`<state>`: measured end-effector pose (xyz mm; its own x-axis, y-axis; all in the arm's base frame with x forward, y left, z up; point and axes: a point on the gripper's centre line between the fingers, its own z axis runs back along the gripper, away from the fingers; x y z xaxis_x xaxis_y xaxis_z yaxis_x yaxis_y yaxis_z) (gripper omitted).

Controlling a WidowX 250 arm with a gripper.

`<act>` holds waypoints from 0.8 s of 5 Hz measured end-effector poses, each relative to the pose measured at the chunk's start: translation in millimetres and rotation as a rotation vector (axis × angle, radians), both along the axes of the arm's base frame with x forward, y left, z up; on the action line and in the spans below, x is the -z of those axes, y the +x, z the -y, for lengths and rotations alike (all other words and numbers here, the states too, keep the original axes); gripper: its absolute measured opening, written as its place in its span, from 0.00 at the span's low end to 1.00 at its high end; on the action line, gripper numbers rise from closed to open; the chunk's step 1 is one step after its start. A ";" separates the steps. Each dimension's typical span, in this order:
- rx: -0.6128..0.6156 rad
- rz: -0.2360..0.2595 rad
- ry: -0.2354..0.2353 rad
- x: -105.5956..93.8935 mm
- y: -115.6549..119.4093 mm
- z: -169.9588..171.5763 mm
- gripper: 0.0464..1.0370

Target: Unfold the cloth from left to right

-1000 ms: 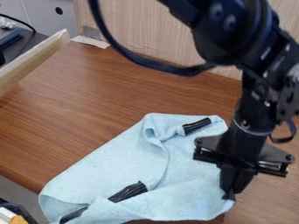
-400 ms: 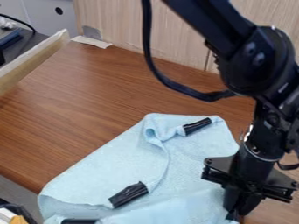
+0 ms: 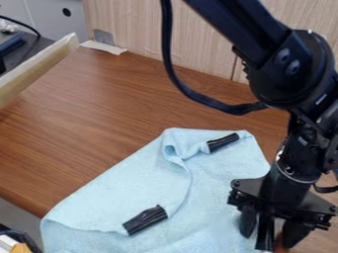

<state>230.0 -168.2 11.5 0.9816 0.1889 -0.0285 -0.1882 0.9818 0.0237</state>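
Note:
The black gripper [image 3: 271, 234] is low at the bottom right, over the right edge of the light blue cloth [image 3: 132, 190]. Its two fingers stand apart, with a narrow black strip between them; whether that strip belongs to the cloth cannot be told. The cloth lies on the table, running past the bottom edge of the view. A small fold curls near its top, beside a black taped piece [image 3: 223, 142]. Another black taped piece [image 3: 145, 220] sits at the lower middle. The cloth's near part is cut off by the view.
The brown wooden table [image 3: 92, 123] stretches behind and left of the cloth. A pale wooden board [image 3: 36, 66] stands along the upper left, and a wood-grain panel [image 3: 151, 29] rises at the back. Dark and yellow items [image 3: 20, 247] show at the bottom left corner.
The gripper moved right and down, and its fingers have since spread. The cloth's near part shifted downward and lies flatter; the black piece at the bottom left left the view.

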 end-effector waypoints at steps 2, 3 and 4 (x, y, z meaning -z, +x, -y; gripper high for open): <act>-0.047 0.057 -0.034 -28.0 10.1 -4.0 0.97; -0.068 0.078 -0.046 -41.6 14.4 -9.1 0.97; -0.113 0.131 -0.085 -67.7 19.5 -16.9 0.97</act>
